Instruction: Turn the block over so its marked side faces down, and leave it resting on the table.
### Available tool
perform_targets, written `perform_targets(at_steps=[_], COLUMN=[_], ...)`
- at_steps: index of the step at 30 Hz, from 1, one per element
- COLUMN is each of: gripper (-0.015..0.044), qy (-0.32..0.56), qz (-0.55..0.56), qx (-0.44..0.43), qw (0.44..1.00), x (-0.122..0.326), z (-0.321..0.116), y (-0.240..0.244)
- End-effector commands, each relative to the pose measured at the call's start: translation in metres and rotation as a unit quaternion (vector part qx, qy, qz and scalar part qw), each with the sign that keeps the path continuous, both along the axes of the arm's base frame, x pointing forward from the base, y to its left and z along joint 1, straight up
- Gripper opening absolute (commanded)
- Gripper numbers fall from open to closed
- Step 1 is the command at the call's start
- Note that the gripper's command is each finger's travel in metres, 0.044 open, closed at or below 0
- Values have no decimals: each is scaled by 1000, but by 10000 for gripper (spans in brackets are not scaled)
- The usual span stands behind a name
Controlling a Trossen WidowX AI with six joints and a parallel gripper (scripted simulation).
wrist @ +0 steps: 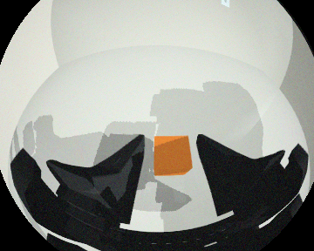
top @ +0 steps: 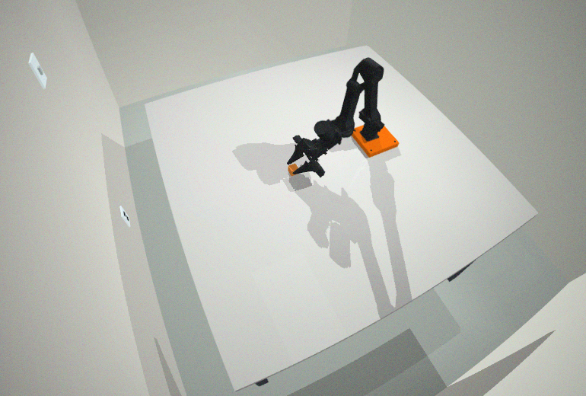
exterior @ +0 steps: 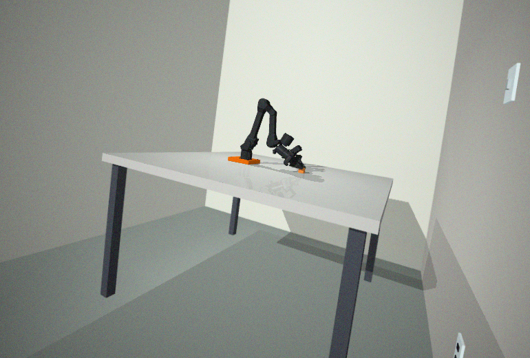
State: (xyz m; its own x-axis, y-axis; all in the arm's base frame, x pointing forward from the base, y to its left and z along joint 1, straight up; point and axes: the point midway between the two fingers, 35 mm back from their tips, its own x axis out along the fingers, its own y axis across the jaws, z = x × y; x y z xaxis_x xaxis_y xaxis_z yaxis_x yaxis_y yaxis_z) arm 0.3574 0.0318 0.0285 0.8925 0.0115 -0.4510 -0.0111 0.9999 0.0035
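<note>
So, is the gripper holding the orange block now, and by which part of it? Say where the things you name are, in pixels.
Nothing is held: the gripper [top: 291, 168] [exterior: 303, 169] [wrist: 171, 139] is open, with gaps beside the orange block [top: 292, 168] [exterior: 301, 171] [wrist: 173, 157] between its fingers.

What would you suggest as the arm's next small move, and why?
Probably back the claw straight away from the block: its fingers stand open, with gaps on both sides, and the block appears to rest on the table.

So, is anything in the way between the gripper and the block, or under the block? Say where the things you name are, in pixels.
Nothing visible is in the way: the open gripper [top: 290, 168] [exterior: 303, 169] [wrist: 171, 139] has its fingers either side of the orange block [top: 292, 170] [exterior: 301, 171] [wrist: 173, 158], which appears to rest directly on the table [top: 219, 269] [exterior: 198, 175] [wrist: 120, 78].
</note>
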Motion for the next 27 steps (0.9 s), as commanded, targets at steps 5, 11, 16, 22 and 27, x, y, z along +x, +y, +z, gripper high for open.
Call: perform_targets(at_steps=[5,11,16,22,27], gripper=[440,440,440,440,440], qy=[1,1,1,1,1], qz=[-2,-2,-2,-2,-2], qx=[-3,-3,-3,-3,-3], qw=[1000,1000,1000,1000,1000], x=[-1,-1,-1,-1,-1], z=[-1,-1,-1,-1,-1], y=[-1,-1,-1,-1,-1])
